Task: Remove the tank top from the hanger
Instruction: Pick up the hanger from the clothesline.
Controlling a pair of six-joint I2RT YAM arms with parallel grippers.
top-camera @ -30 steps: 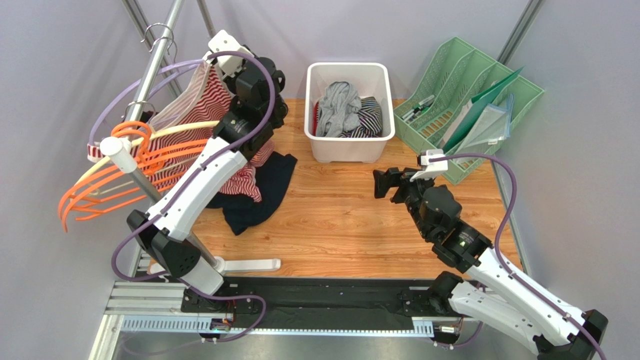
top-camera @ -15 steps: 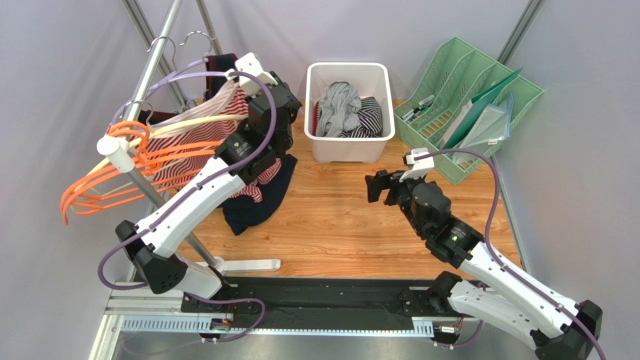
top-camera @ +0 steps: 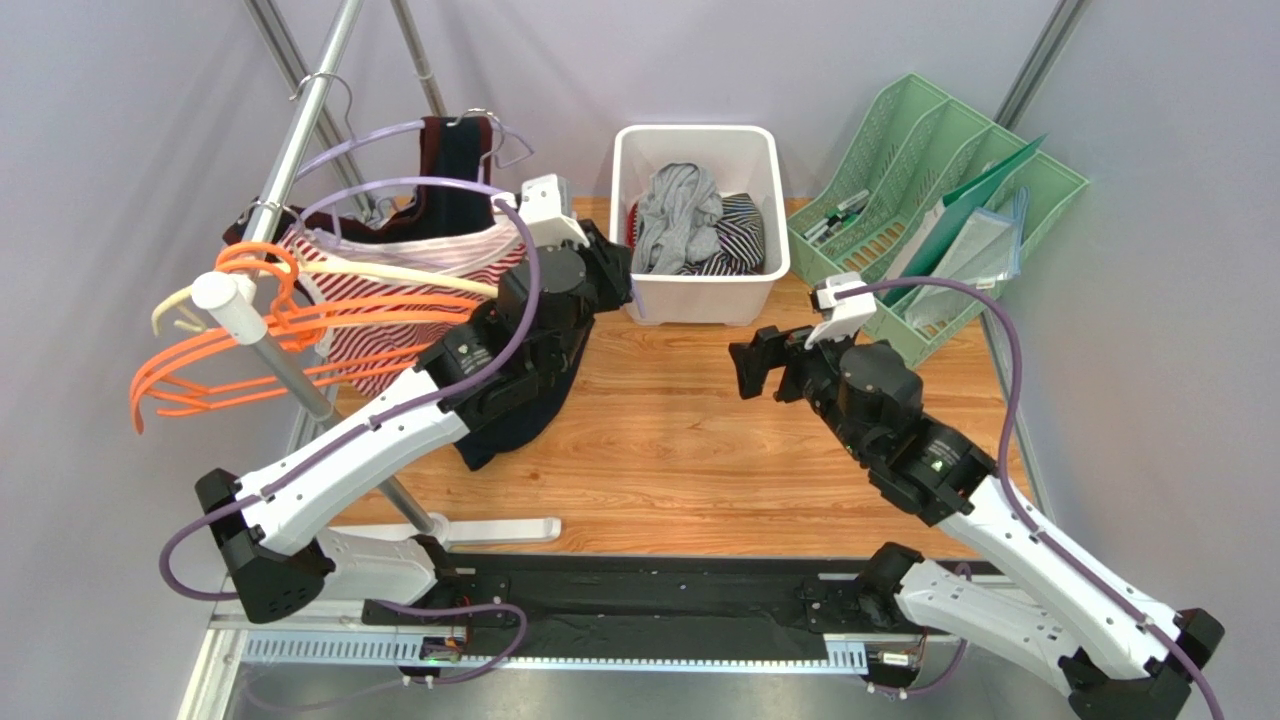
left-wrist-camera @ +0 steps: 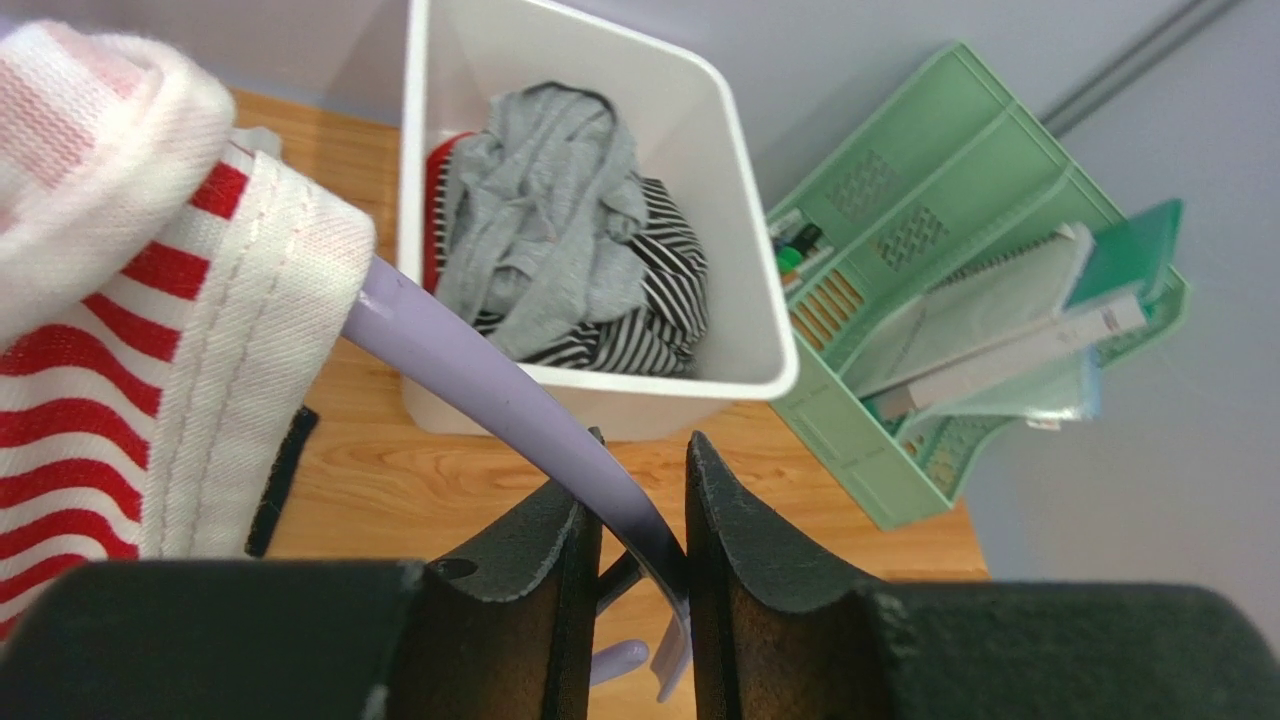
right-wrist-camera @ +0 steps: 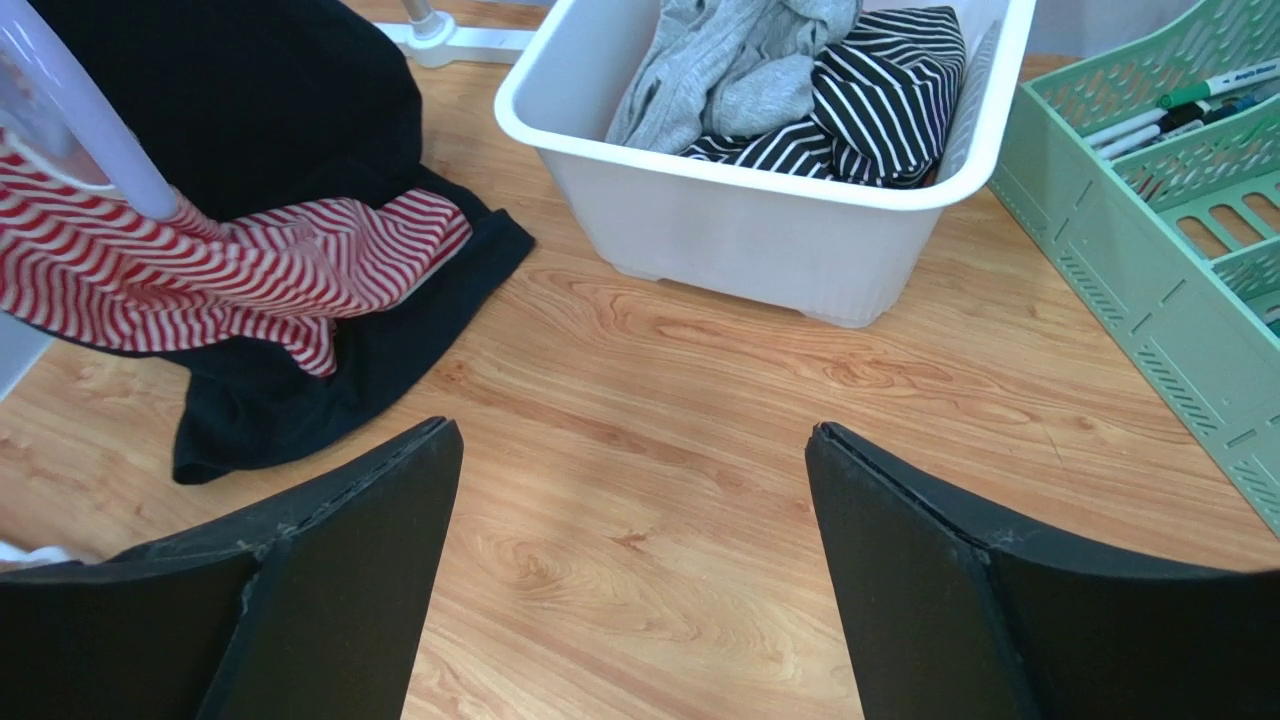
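The tank top (top-camera: pixel 368 293) is red-and-white striped and hangs on a lavender hanger (left-wrist-camera: pixel 496 383). In the left wrist view its shoulder strap bunches at the left, over the hanger's arm. My left gripper (left-wrist-camera: pixel 634 510) is shut on that arm near its end, and in the top view it (top-camera: pixel 613 270) sits just left of the white bin. My right gripper (top-camera: pixel 751 368) hovers open over the wood, nothing between its fingers (right-wrist-camera: pixel 631 495). From the right wrist, the striped cloth (right-wrist-camera: pixel 226 263) drapes over a black garment (right-wrist-camera: pixel 301 375).
A white bin (top-camera: pixel 699 308) of clothes stands at the back centre, a green file tray (top-camera: pixel 1037 188) at the right. Orange hangers (top-camera: pixel 226 353) and a cream one (top-camera: pixel 436 278) hang on the metal rack (top-camera: pixel 308 105). A black garment (top-camera: pixel 511 405) lies under the left arm.
My left arm has swung right and down toward the bin, drawing the lavender hanger and striped top away from the rack. The right gripper has shifted slightly and stays open.
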